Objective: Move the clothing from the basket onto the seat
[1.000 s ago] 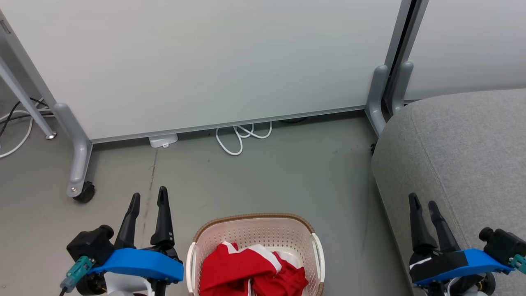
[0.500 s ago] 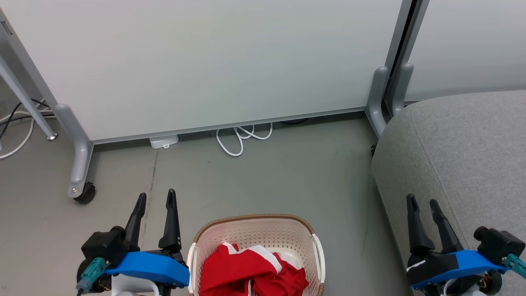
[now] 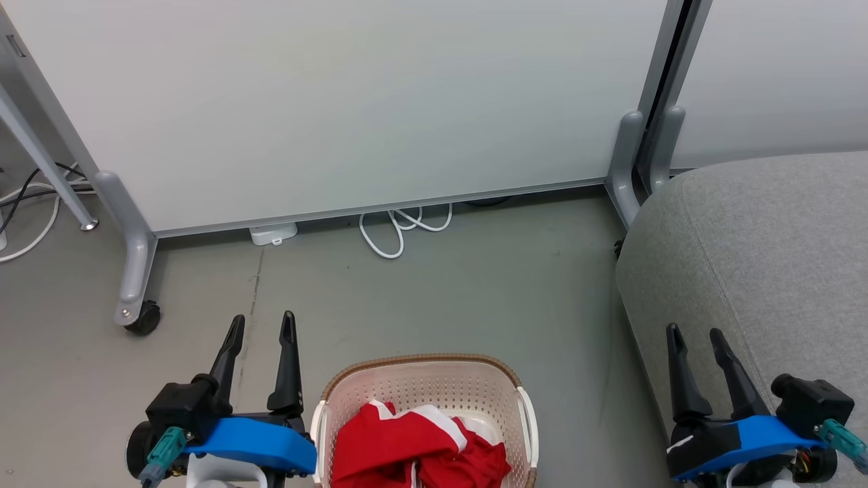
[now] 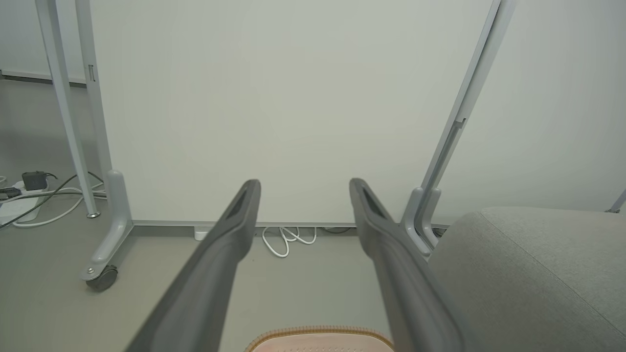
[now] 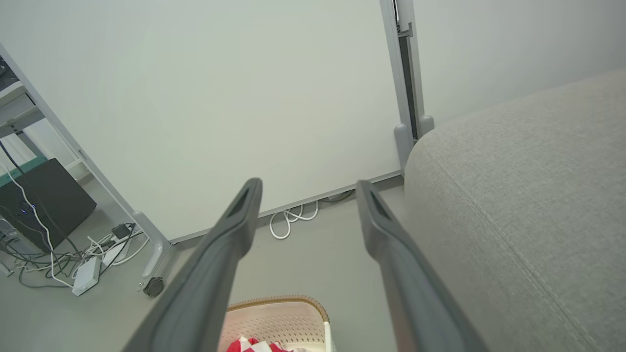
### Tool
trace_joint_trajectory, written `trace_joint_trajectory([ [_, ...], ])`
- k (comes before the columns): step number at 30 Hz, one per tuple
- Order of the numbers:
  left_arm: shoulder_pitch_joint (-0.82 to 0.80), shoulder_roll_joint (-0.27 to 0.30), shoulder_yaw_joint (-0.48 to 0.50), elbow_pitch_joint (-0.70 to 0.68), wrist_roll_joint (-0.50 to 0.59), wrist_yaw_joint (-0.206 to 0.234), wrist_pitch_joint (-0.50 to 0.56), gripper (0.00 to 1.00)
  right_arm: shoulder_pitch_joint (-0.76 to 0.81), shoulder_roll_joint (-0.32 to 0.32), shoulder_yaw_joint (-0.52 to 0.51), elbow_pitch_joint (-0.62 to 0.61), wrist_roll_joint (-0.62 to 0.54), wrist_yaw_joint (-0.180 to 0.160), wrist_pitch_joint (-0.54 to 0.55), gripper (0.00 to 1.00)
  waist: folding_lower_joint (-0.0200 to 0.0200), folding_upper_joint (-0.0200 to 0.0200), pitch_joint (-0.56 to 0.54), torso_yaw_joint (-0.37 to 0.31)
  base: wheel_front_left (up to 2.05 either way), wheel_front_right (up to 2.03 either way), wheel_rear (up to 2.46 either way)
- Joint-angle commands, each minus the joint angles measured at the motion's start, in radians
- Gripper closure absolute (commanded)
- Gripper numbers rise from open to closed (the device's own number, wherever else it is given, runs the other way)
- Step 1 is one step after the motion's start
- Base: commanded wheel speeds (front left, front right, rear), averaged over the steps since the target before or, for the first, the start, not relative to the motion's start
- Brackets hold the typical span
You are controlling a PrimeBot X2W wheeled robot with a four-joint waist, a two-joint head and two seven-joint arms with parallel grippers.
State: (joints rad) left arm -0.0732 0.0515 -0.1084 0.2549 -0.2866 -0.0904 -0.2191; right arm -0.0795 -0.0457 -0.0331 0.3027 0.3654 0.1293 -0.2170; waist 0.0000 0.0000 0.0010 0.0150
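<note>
Against the picture of a second ago: a sideways slide of the left gripper [image 3: 262, 317] toward the basket [image 3: 420, 358]. Its blue base now close against the basket's left handle, whether touching impossible to tell; fingertips over bare floor [image 3: 475, 291]. A smaller drift of the right gripper [image 3: 693, 330], down and slightly left, fingers over the front edge of the seat [image 3: 766, 257] as before. A slight shift of the whole head view as well, so camera motion for the partition [image 3: 339, 102], the cable [image 3: 400, 230] and the caster [image 3: 144, 318], not any move of theirs. Basket and contents as they were.

Both pairs of jaws spread wide, nothing between the fingers, nothing held.

In the basket: the clothing [image 3: 407, 444], a rumpled red heap with white trim, all inside and below the brown rim, piled toward the near side. Bare perforated wall behind it.

Basket on the floor between the two grippers, apart from the seat on its right.

Left wrist view: brown rim at the bottom edge between the open fingers, grey seat at lower right. Right wrist view: basket at the bottom edge, a scrap of red and white inside it, seat along the right.
</note>
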Motion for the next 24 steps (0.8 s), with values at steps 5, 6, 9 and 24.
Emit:
trace_joint_trajectory([
  [5,-0.017,-0.001,0.003,0.014,0.012,-0.008,-0.016,0.0,-0.015,-0.006,-0.001,-0.001,-0.055,0.002,-0.016,0.0,0.0,0.0,-0.002,0.001,0.0,0.0,0.0],
  [6,-0.017,-0.001,0.001,0.022,0.009,-0.011,-0.02,0.0,-0.015,-0.007,0.001,-0.002,-0.069,0.002,-0.017,0.0,0.0,0.0,-0.002,0.001,0.0,0.0,0.0],
  [9,-0.02,-0.001,-0.003,0.03,0.015,-0.013,-0.025,0.0,-0.014,-0.007,0.003,-0.002,-0.089,0.002,-0.022,0.0,0.0,0.0,-0.002,0.001,0.0,0.0,0.0],
  [24,-0.028,-0.001,-0.026,0.039,0.061,-0.007,-0.048,0.0,-0.011,-0.007,-0.002,-0.002,-0.196,0.002,-0.03,0.0,0.0,0.0,-0.001,0.004,0.0,0.0,0.0],
])
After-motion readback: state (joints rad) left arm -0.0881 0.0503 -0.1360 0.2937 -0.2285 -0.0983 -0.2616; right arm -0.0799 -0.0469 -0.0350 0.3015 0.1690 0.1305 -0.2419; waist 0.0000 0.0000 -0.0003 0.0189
